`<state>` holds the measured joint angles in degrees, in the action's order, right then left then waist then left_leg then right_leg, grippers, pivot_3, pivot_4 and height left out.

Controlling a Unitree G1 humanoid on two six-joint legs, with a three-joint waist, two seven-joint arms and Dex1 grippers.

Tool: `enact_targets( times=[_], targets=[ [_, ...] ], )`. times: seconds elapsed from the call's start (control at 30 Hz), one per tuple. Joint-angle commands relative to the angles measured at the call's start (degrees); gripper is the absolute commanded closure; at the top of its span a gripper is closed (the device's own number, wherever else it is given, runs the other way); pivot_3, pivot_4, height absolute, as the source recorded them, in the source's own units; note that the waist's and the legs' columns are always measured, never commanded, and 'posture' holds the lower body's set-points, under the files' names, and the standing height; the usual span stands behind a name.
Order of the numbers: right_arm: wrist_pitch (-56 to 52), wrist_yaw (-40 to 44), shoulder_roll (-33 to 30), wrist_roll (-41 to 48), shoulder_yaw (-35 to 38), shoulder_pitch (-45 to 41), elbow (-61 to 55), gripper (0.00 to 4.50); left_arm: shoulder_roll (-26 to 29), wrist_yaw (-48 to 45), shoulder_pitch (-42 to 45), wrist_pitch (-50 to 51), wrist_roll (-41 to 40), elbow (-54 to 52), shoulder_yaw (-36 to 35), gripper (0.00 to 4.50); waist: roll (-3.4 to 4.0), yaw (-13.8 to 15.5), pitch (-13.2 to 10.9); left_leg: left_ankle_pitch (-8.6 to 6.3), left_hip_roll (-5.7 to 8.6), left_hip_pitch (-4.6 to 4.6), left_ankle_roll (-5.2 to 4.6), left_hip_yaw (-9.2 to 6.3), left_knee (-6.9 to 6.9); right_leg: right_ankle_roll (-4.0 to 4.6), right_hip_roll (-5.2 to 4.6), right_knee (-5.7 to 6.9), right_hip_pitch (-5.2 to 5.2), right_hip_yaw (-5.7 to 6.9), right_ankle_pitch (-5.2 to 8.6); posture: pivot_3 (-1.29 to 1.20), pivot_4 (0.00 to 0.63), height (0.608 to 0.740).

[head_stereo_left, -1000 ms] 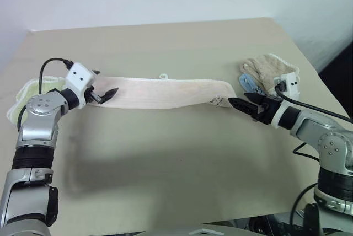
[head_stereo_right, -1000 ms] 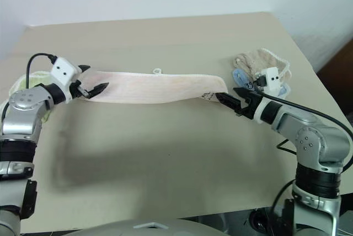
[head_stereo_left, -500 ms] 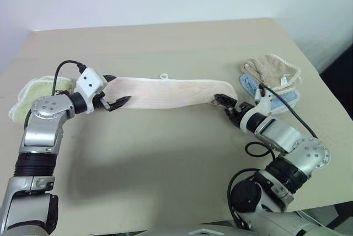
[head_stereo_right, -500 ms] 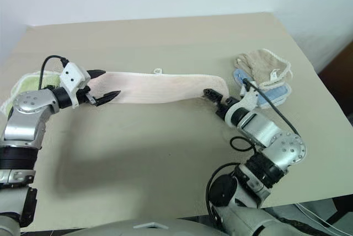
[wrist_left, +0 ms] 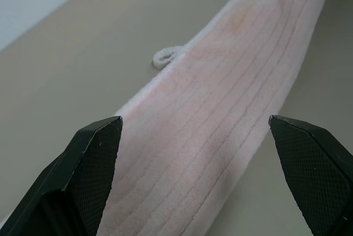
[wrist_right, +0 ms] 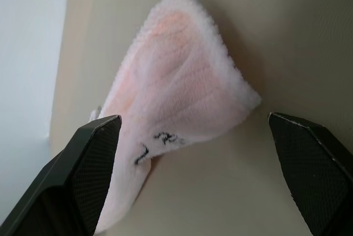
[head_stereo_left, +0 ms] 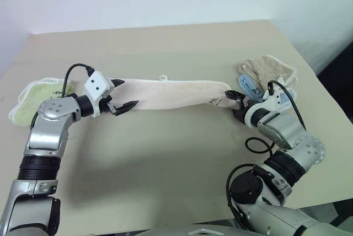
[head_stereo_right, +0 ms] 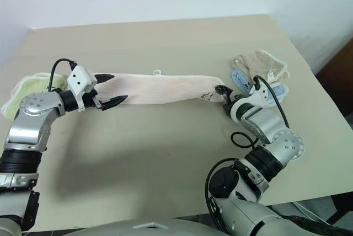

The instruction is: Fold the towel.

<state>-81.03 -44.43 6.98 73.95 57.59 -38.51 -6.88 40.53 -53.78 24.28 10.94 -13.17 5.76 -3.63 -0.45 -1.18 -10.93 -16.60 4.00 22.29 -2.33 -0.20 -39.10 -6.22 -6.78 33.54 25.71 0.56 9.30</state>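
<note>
The towel [head_stereo_left: 171, 94], a light, limp, non-slippery strip of terry lying across the table [head_stereo_left: 182, 159], is best pinched at its two ends, where the left gripper [head_stereo_left: 122, 97] and right gripper [head_stereo_left: 234, 102] stand wide open, holding nothing.

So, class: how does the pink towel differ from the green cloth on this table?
The pink towel lies stretched in a long narrow strip across the table's middle; the green cloth lies flat at the left edge. The towel has a dark printed mark and a small loop; the green cloth shows a dark mark too, but no loop. An open pincer stands at each end of the towel, none at the cloth. Both look like terry fabric.
</note>
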Motion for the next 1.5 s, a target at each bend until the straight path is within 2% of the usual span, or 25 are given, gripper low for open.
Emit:
enact_targets(
  times=[0.03, 0.27, 0.53, 0.7, 1.03, 1.13, 1.5],
  targets=[
    [5.1, -5.1, 3.0, 10.2, -5.7, 1.4, -0.1, 0.02, 0.3, -0.5, -0.4, 0.0, -1.1, -2.4, -0.7, 0.04, 0.0, -0.2, 0.0, 0.0, -0.01, 0.06, 0.0, 0.0, 0.03, 0.0, 0.01, 0.01, 0.07, 0.0, 0.0, 0.0, 0.15, 0.728],
    [16.5, -10.1, 0.7, 18.3, -17.2, 5.3, 1.9, 0.02, -0.2, -0.6, -0.3, 0.0, -1.0, -2.8, -0.4, 0.04, 0.0, -0.6, 0.0, 0.0, -0.02, 0.1, -0.01, 0.01, 0.1, 0.0, 0.01, -0.1, 0.09, -0.01, 0.0, 0.0, 0.15, 0.728],
    [26.8, -15.2, -4.9, 29.8, -27.4, 11.7, -1.6, 0.02, 0.1, -0.9, -0.8, -0.4, -1.0, -2.7, -0.9, 0.04, 0.0, -1.1, 0.0, -0.04, -0.03, 0.13, -0.07, 0.01, 0.15, -0.01, 0.01, -0.22, 0.09, -0.01, 0.01, 0.0, 0.15, 0.728],
    [33.0, -12.0, -8.6, 26.1, -29.7, 13.5, 3.0, 0.02, -0.8, -0.5, -0.2, -0.3, -0.8, -2.6, -0.2, 0.04, 0.0, -1.2, 0.0, -0.05, -0.06, 0.13, -0.08, 0.01, 0.15, -0.02, 0.03, -0.24, 0.08, -0.01, 0.01, 0.0, 0.15, 0.728],
    [39.3, -1.9, -13.1, 20.2, -31.6, 9.8, 11.9, 0.02, -1.0, -0.7, 0.7, -0.7, -0.5, -1.8, -0.1, 0.04, -0.02, -1.2, 0.0, -0.05, -0.15, -0.12, -0.08, 0.01, 0.04, -0.01, 0.04, -0.4, -0.29, 0.0, 0.02, 0.0, 0.15, 0.728],
    [40.4, 0.4, -13.9, 18.4, -31.8, 8.3, 14.0, 0.55, -1.1, -0.9, 0.6, -0.5, -0.8, -2.2, 0.1, 0.0, -0.02, -1.2, 0.0, -0.05, -0.24, -0.12, -0.08, 0.01, 0.04, -0.02, 0.04, -0.39, -0.28, 0.01, 0.01, 0.0, 0.15, 0.728],
    [39.4, 1.8, -16.2, 18.1, -30.9, 7.8, 14.3, 4.36, -1.2, -0.9, 0.0, -0.8, -0.8, -2.1, -0.2, 0.0, 0.0, -1.0, 0.0, -0.06, -0.23, 0.24, -0.09, 0.03, 0.15, -0.02, 0.02, -0.37, 0.13, 0.01, 0.01, 0.0, 0.15, 0.728]
  ],
)
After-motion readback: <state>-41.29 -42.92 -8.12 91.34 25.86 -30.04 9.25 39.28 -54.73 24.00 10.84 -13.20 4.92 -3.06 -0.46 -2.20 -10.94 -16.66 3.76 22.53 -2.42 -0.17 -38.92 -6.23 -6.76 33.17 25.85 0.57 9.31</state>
